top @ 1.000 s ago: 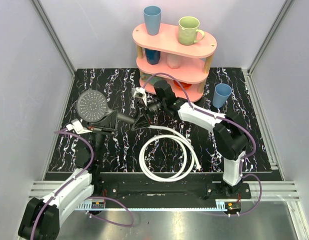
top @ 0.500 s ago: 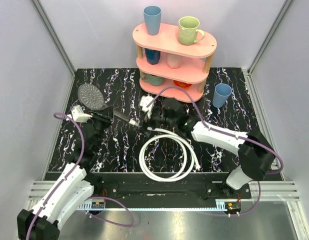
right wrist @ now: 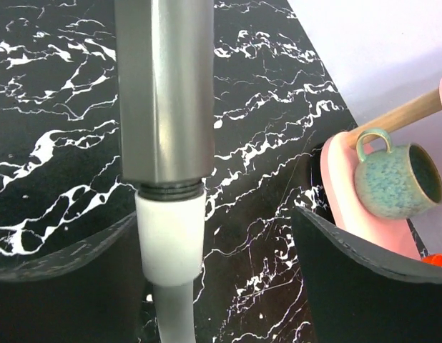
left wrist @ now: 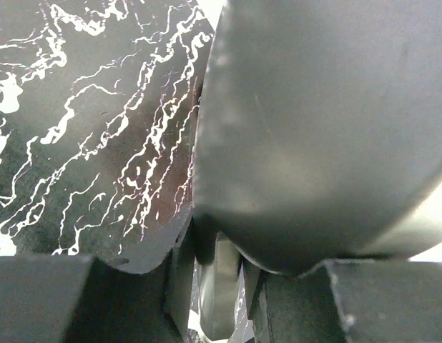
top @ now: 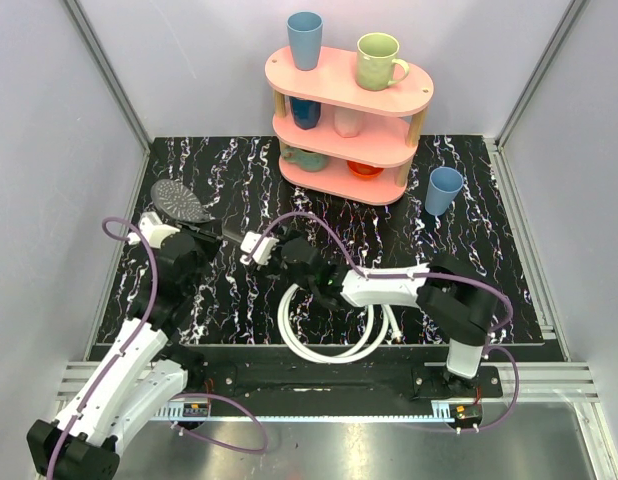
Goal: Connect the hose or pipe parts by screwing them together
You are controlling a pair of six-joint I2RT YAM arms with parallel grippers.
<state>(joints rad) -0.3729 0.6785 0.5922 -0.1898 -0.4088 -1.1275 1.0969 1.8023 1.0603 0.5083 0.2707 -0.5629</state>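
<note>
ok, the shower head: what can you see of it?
The shower head has a round grey face and a straight handle that looks like brushed grey metal. It is held tilted over the left rear of the black marbled table, the left gripper shut on the handle near the head. The hose's white fitting sits on the handle's threaded end, some thread showing.

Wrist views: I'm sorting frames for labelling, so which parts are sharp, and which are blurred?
Left wrist: the shower head fills the frame, soft and featureless; the table beside it is clearer. Right wrist: handle and white fitting are crisp, threads visible.
</note>
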